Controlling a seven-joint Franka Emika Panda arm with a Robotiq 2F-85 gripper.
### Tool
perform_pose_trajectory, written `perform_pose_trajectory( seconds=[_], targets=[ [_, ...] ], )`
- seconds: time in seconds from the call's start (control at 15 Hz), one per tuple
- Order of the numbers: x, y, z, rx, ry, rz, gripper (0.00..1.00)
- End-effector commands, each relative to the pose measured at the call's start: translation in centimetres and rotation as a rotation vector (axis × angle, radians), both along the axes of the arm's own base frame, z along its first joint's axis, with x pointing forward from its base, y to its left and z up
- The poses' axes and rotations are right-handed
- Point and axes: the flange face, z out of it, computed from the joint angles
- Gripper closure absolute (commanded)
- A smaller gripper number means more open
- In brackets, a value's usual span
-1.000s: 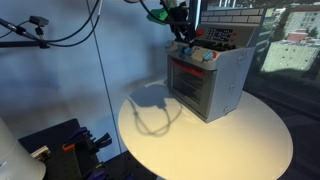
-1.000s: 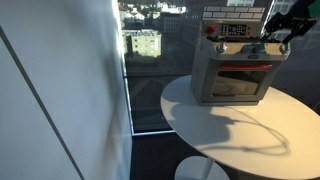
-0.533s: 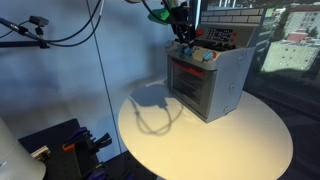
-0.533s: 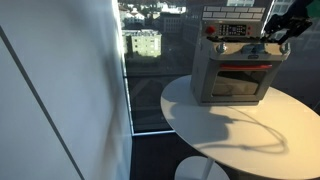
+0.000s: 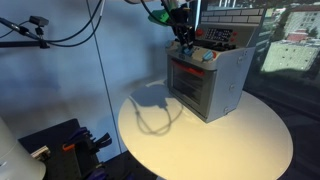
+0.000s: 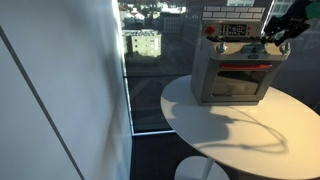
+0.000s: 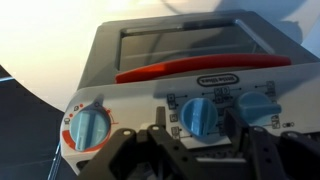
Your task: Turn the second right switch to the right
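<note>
Over the panel of the toy oven (image 5: 205, 80) on the round worktop (image 5: 235, 145), I am holding the claw (image 7: 200, 152) low, and I am judging this as the approach step: lining up on the switch, not yet turning it. In the wrist view three knobs are showing – a red-ringed knob (image 7: 90, 128), a middle knob (image 7: 200, 117) and an end knob (image 7: 258, 105). I am taking the middle knob as the second from the right, though the panel edge is running out of view, so I am not certain of the count. The claw's fingers are standing apart on either side of that knob, just short of it, and gripping nothing as far as I can tell; they are dark and blurred.

Next, I am expecting to need a short advance so the fingers bracket the knob, a close on it, then a wrist roll to the right – keeping centred so the pads are not slipping off the round cap.

As for writing, a small oval label (image 7: 222, 75) is sitting on the white panel by the red handle (image 7: 160, 72), too small to read. Red marks beside the red-ringed knob and tiny icons between the knobs are also staying illegible.
</note>
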Motion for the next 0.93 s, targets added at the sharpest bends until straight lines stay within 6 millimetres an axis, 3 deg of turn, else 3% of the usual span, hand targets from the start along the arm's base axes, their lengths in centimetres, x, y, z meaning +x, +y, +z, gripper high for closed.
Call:
perform_pose_trajectory(
  seconds=[0.0, 0.2, 0.87],
  targets=[
    [0.75, -0.22, 0.11, 0.011, -0.005, 0.013, 0.37],
    [0.83, -0.23, -0.08, 0.013, -0.002, 0.012, 0.38],
    [1.31, -0.17, -0.60, 0.007, 0.003, 0.011, 0.56]
  ],
)
